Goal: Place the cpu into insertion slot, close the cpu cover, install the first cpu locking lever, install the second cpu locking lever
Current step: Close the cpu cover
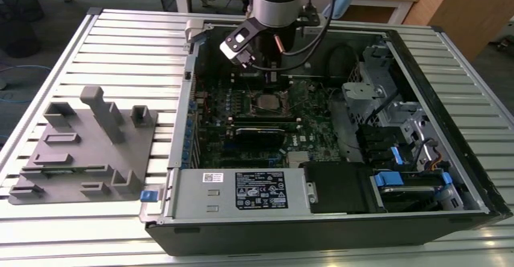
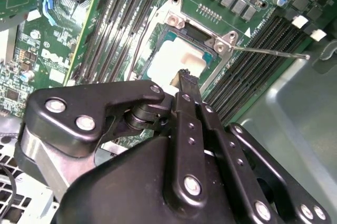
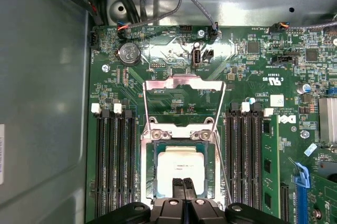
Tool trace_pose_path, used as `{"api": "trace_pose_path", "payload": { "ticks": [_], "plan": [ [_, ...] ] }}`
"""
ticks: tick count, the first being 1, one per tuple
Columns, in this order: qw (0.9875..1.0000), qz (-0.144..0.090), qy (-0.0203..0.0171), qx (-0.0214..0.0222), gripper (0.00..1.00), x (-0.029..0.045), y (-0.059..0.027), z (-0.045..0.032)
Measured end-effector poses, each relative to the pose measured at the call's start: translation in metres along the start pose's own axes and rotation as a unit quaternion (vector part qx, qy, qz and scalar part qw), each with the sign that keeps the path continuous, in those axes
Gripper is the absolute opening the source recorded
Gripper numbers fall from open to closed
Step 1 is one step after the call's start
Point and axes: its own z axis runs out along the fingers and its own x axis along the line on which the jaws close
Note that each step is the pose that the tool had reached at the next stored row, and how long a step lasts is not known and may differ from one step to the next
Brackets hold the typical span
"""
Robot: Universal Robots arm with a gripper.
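Above the insertion slot (image 3: 149, 174), the gripper (image 3: 184, 183) has its fingers drawn together with nothing held between them. The tips are over the cpu (image 3: 181, 163); contact cannot be confirmed. The cpu lies in the slot. The cpu cover (image 3: 184, 83) is folded back, open.

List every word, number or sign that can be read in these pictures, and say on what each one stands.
Little text can be quoted with certainty.
Black label on the metal box, exterior view: print too small to read.
Small white sticker beside it: too small to read.
White lettering on the green circuit board, first wrist view: "DELL".
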Motion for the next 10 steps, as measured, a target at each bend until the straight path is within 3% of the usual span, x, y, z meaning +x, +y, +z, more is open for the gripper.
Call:
{"api": "trace_pose_path", "payload": {
  "ticks": [7,10],
  "plan": [
    [1.0,0.0,0.0002,-0.0001,0.11,0.0,0.0016,-0.0272],
    [1.0,0.0,0.0002,-0.0001,0.11,-0.0001,0.002,-0.0334]
  ]
}}
